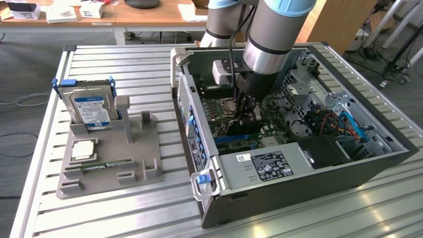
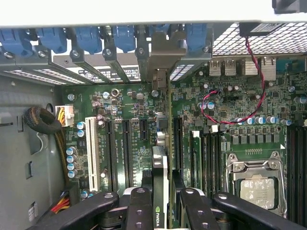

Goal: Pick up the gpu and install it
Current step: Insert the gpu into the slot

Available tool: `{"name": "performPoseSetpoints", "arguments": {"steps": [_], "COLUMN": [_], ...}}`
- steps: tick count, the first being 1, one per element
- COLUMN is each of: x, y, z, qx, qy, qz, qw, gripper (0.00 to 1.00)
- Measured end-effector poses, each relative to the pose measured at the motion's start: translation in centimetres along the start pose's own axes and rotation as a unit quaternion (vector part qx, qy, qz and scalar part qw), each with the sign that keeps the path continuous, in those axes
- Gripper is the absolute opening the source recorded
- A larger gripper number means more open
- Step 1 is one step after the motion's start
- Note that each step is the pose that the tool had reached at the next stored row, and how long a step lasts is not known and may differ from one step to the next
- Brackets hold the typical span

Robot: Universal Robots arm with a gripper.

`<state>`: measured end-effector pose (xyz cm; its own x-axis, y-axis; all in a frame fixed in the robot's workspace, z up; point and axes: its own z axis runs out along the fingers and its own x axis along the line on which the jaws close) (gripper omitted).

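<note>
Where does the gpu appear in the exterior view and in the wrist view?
Exterior view: the gpu stands edge-on inside the open computer case, held in the tool over the motherboard.
Wrist view: the gpu runs edge-on between the tool's fingers, its bracket toward the rear slots.
Shared landmark: the CPU socket.

The gpu [image 2: 160, 158] stands edge-on in the computer case [image 1: 317, 183], over the motherboard [image 2: 129, 110].

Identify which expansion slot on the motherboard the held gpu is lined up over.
The black slot straight under the gpu, between two other black slots, well away from the white slot; its bracket meets the rear opening.
</note>
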<state>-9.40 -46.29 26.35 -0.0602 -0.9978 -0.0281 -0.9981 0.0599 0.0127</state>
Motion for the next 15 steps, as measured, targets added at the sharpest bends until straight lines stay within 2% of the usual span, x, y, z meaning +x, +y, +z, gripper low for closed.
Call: {"name": "performPoseSetpoints", "arguments": {"steps": [15], "x": [0.0], "y": [-0.03], "z": [0.0], "qx": [0.0003], "qy": [0.0], "qz": [-0.005], "qw": [1.0], "gripper": [0.27]}}
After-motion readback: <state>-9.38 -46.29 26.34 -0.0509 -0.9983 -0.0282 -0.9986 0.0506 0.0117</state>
